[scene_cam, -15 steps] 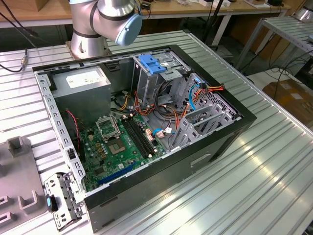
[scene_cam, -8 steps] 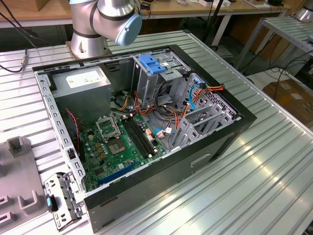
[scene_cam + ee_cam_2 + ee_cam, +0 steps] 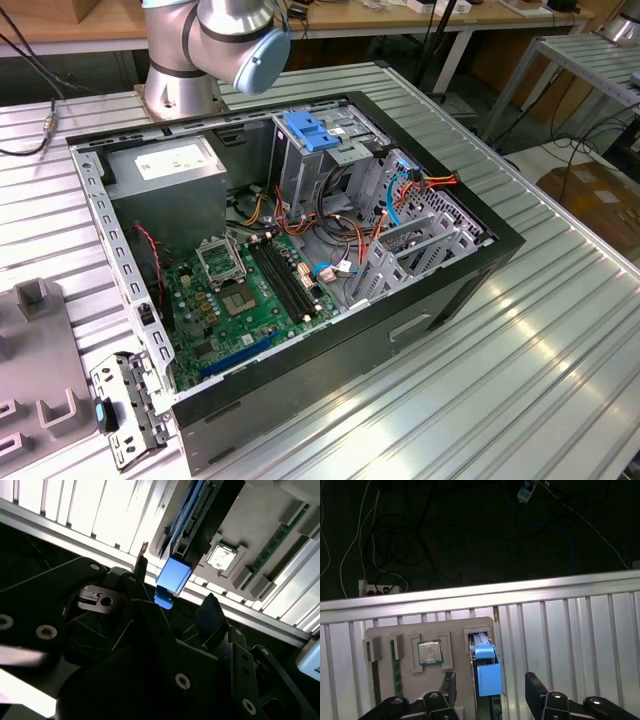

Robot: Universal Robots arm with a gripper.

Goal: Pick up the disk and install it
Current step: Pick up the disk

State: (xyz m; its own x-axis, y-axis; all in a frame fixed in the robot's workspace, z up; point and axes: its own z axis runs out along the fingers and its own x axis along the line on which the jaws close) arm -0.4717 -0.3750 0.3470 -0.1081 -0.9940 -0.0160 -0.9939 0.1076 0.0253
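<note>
A: What lies across the exterior view, starting from its left?

B: At the exterior view's left a grey tray (image 3: 35,340) sits on the ribbed metal table (image 3: 520,380). A small metal bracket (image 3: 125,410) lies just beside it, in the lower left of the frame. The open computer case (image 3: 300,405) takes the middle. Inside it the power supply (image 3: 165,165) is at the upper left and the green motherboard (image 3: 240,295) is below that. Next comes a metal cage (image 3: 295,170) topped by a blue latch (image 3: 312,130), and orange and red cables (image 3: 425,185) run toward the exterior view's right. The arm (image 3: 215,40) rises at the top of the frame, behind the case.

A: And the disk?

B: In both wrist views the disk (image 3: 489,677) (image 3: 174,577) stands on edge in a slot of the tray, with its blue frame toward the camera. A green memory stick (image 3: 396,672) and a square chip (image 3: 429,652) lie in recesses of their own on the same tray.

A: How do the fingers stand?

B: In the first wrist view the gripper (image 3: 492,692) is partly open, with one of its fingers (image 3: 536,692) on each side of the disk. A gap shows between each finger and the blue frame, so the gripper holds nothing.
</note>
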